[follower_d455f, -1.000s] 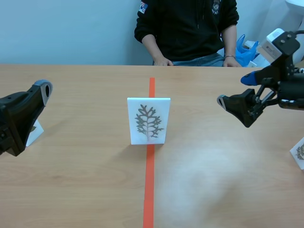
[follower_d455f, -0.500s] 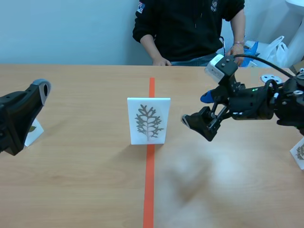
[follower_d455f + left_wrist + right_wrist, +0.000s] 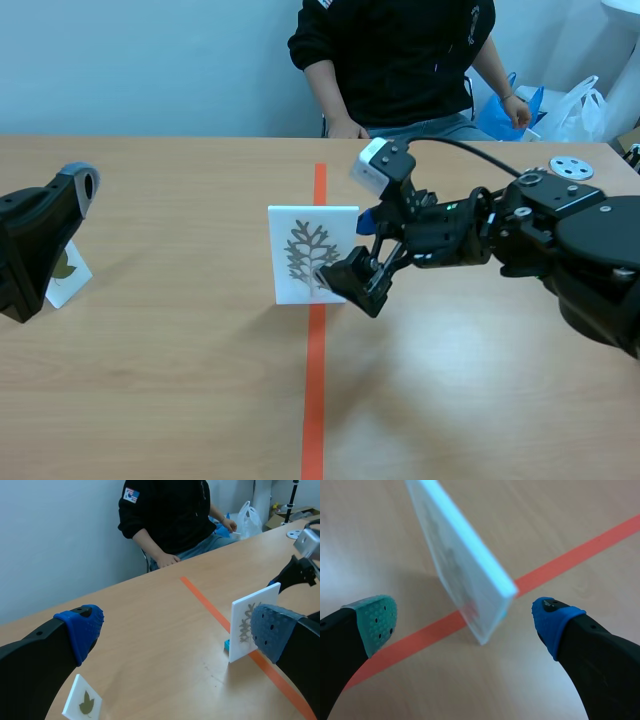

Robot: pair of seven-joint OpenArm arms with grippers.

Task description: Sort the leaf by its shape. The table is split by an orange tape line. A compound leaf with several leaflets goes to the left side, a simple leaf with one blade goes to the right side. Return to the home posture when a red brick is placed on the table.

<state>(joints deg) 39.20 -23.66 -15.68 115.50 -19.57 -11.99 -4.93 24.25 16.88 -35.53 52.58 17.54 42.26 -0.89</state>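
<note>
A white card [image 3: 312,255] printed with a many-leaflet compound leaf stands upright on the orange tape line [image 3: 314,380] at mid-table. My right gripper [image 3: 358,252] comes in from the right and is open around the card's right edge. In the right wrist view the card [image 3: 465,570] stands edge-on between the green pad [image 3: 375,617] and the blue pad [image 3: 551,619], touching neither. My left gripper [image 3: 60,215] is open at the far left, well away from the card [image 3: 249,621]. No red brick is in view.
A small white card with a single-blade leaf [image 3: 82,703] stands on the left side below my left gripper, seen also in the scene view [image 3: 65,270]. A person [image 3: 400,60] sits across the table. Plastic bags [image 3: 560,100] and a white disc [image 3: 570,168] lie at the back right.
My right arm has swung left from the table's right side until its open fingers straddle the card's edge. The person's arm has shifted. My left arm has stayed put.
</note>
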